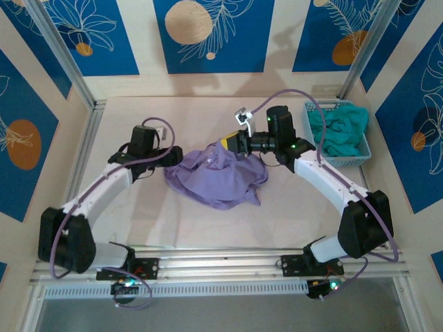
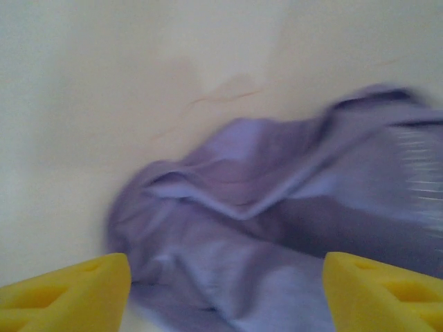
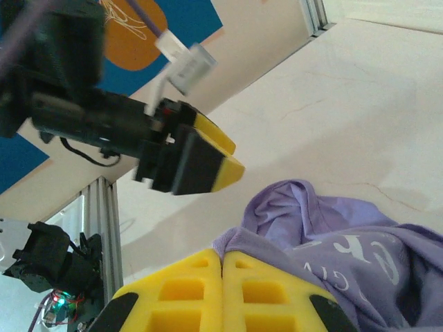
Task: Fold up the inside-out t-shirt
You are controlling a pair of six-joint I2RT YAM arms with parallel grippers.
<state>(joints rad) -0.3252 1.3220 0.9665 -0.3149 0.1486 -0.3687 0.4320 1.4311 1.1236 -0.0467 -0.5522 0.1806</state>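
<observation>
At the near edge of the table [image 1: 208,232], where both arms are bolted, I look out over bare surface. Past it, at the middle of the table, the inside-out t-shirt [image 1: 221,180] lies in a crumpled lavender heap, not yet spread or folded.

The left gripper [image 2: 227,266] hangs well above the heap's left edge. Its yellow fingers [image 2: 76,290] are spread wide with nothing in them, and rumpled cloth lies ahead between them.

At the heap's far edge, the right gripper [image 3: 222,263] has its fingers pressed tight together. Purple cloth is gathered up to their tips, so I judge it has a pinch of the shirt, though the fold itself is hidden between the pads. White lettering [image 3: 360,256] shows on the cloth just beside it.

I expect the shirt to handle as light, limp and soft. It should sag from any single hold, drag along the table, and a careless pinch may catch two layers at once. The sound holds, I judge, are a hem or shoulder seam, with the two grippers well apart on one edge so the cloth can be drawn flat.

In the far right corner a teal garment [image 1: 339,131] sits in a blue basket [image 1: 365,142], well apart from the work.
</observation>
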